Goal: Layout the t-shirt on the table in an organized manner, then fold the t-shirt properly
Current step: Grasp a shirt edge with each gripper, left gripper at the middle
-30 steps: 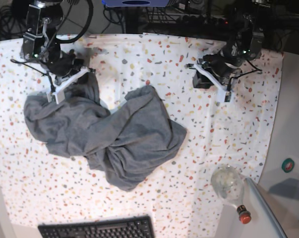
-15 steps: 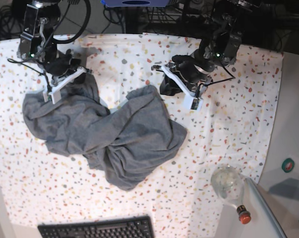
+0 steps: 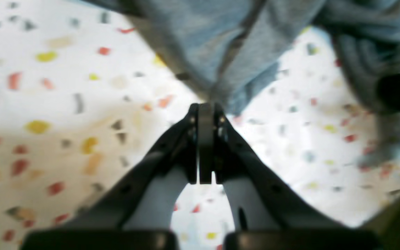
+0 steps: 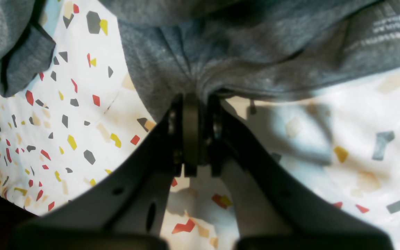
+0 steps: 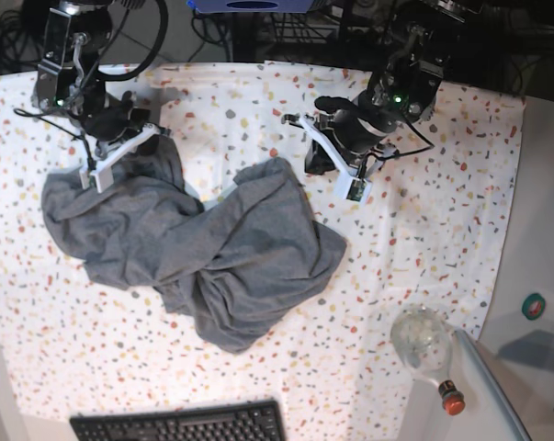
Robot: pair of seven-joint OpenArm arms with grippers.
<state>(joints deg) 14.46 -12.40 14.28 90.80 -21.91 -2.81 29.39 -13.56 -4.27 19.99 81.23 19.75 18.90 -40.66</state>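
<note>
My right pincer [image 5: 96, 165] is clamped on a gathered fold of the grey t-shirt [image 5: 194, 248], which lies crumpled left of centre on the speckled table [image 5: 423, 230]. My left pincer [image 5: 336, 170] is pressed shut at the shirt's upper right corner — it holds no cloth. To spread well, I would pull apart evenly, low over the cloth. Open room lies rightward; the bottle [image 5: 423, 344] and keyboard [image 5: 180, 424] crowd the near edge.

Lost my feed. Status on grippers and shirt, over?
Left gripper shut at a shirt edge. Right gripper shut on the t-shirt. Shirt bunched on the table. Bottle near corner, clear of the shirt.
</note>
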